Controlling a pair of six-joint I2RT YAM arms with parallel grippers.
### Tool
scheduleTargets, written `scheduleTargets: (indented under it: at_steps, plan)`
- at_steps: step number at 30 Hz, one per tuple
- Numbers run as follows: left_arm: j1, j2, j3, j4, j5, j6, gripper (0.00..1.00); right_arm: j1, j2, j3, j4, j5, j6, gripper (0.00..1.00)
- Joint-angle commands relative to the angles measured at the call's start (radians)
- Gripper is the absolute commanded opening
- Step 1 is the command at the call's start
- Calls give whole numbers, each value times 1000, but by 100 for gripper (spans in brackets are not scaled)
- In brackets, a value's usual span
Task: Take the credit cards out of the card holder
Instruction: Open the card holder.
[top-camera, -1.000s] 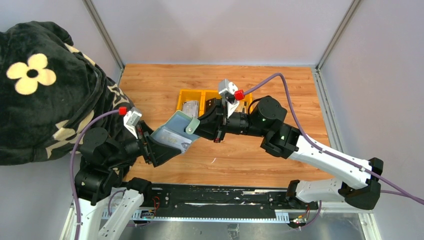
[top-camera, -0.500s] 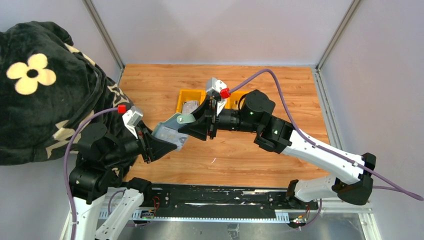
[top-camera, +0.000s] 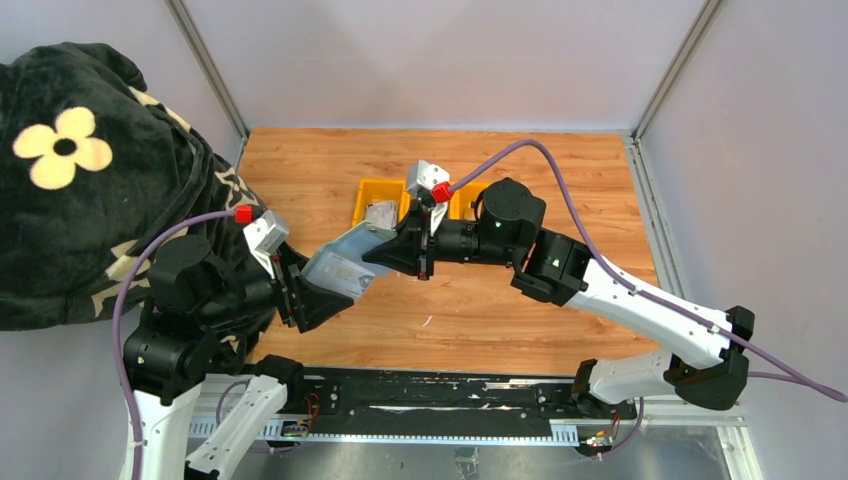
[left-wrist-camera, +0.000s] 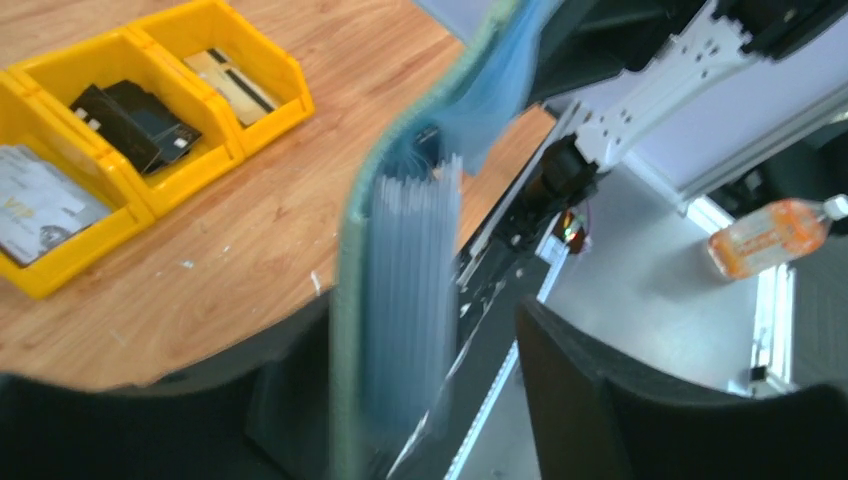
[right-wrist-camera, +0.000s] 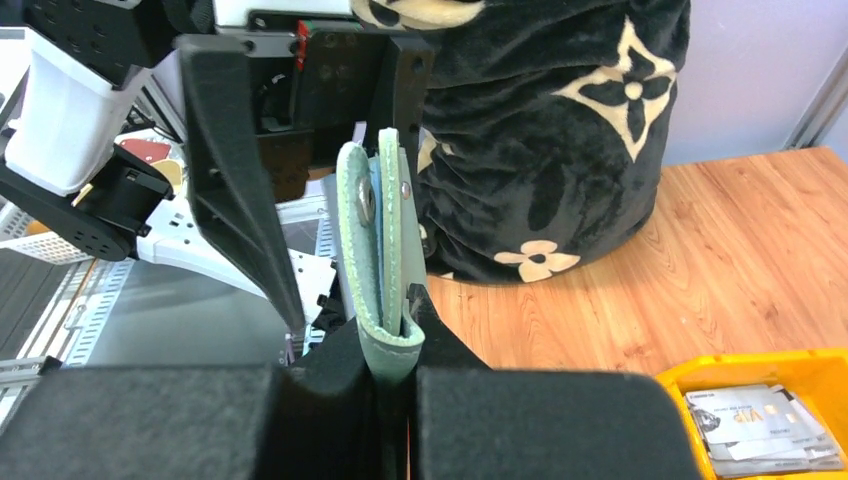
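The sage-green card holder (top-camera: 345, 262) hangs in the air between the two arms, folded nearly flat. My right gripper (top-camera: 385, 250) is shut on its folded green end (right-wrist-camera: 390, 345), with the snap showing above. My left gripper (top-camera: 315, 290) stands open around the other end; its clear pockets (left-wrist-camera: 405, 260) lie against one finger, with a gap to the other finger (left-wrist-camera: 600, 400). I see a printed card in the holder's pockets. Silver-grey cards (left-wrist-camera: 40, 200), black cards (left-wrist-camera: 130, 120) and a beige card (left-wrist-camera: 240, 85) lie in the yellow tray (top-camera: 362, 190).
The yellow three-part tray (left-wrist-camera: 215, 150) sits on the wooden table behind the right gripper. A black flowered blanket (top-camera: 80, 170) lies heaped at the left, beside the left arm. A bottle of orange liquid (left-wrist-camera: 775, 235) lies off the table.
My right gripper has moved a little left with the holder's end. The left arm has risen a little.
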Motion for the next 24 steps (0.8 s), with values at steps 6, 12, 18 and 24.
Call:
scheduleTargets:
  at_steps: [6, 12, 18, 24]
  plan:
    - [0, -84, -80, 202, -67, -154, 88, -5, -101, -215, 489, 81, 278, 0]
    - [0, -59, -61, 171, -91, -128, 91, -5, -113, -250, 552, 124, 331, 0]
    - [0, -109, -91, 298, -75, -229, 88, 5, -113, -308, 670, 160, 390, 0]
    - [0, -126, -96, 324, -78, -256, 78, 15, -114, -351, 760, 203, 416, 0]
